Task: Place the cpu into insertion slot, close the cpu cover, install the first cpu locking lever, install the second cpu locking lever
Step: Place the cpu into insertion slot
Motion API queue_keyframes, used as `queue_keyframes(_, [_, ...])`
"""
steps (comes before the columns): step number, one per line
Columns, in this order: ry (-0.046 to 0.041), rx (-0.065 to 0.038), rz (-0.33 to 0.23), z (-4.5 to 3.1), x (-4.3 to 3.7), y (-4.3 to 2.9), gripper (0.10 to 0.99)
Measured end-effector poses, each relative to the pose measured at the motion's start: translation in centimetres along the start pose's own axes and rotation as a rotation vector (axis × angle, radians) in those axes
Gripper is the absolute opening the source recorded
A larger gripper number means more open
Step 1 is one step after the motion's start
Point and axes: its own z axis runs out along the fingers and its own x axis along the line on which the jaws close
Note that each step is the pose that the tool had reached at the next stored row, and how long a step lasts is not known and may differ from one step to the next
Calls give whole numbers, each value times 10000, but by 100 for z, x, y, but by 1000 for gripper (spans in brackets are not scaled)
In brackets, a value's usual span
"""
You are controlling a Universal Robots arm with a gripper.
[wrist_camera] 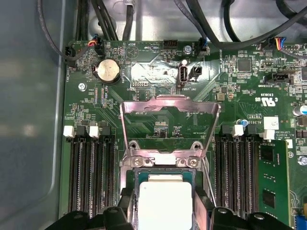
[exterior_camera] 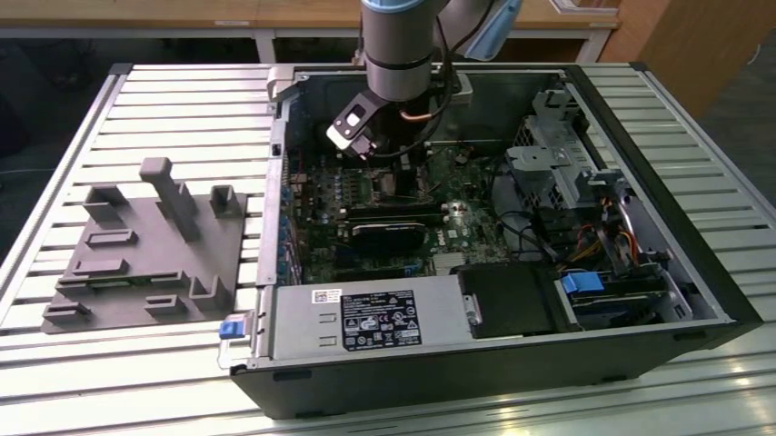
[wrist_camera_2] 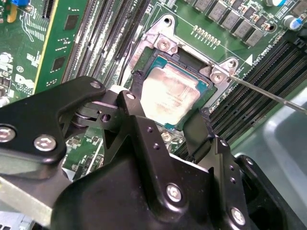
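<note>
Down inside an open computer case [exterior_camera: 485, 386] lying flat on the slatted metal worktop [exterior_camera: 158, 100], at the end of the arm [exterior_camera: 398, 54], low over the green circuit board [exterior_camera: 313, 213] and near a black heatsink [exterior_camera: 388, 238]. Jaws wide open, with one black fingertip [wrist_camera_2: 137, 82] by one edge of the chip and the other by the opposite edge; not closed onto it, to judge by the second wrist view. Cpu flat and level in the insertion slot [wrist_camera_2: 156, 56], pale metal top upward. Cpu cover [wrist_camera: 170, 104] swung up on its hinge and standing open beyond the slot, with green board visible through its square window. Locking lever [wrist_camera_2: 268, 93] as a thin metal rod slanting away from one corner of the slot. Long black memory slots [wrist_camera: 91, 177] on both sides of the slot. Round coin battery [wrist_camera: 107, 71] beyond the raised cover. Well apart on the worktop, to the exterior view's left of the case, a grey moulded fixture block [exterior_camera: 145, 241].
</note>
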Motion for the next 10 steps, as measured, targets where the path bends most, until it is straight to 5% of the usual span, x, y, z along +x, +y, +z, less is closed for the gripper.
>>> queue_keyframes(7, [-1, 6, 0, -71, 1, 6, 612])
queue_keyframes(10, [-1, 18, -1, -94, 1, 10, 537])
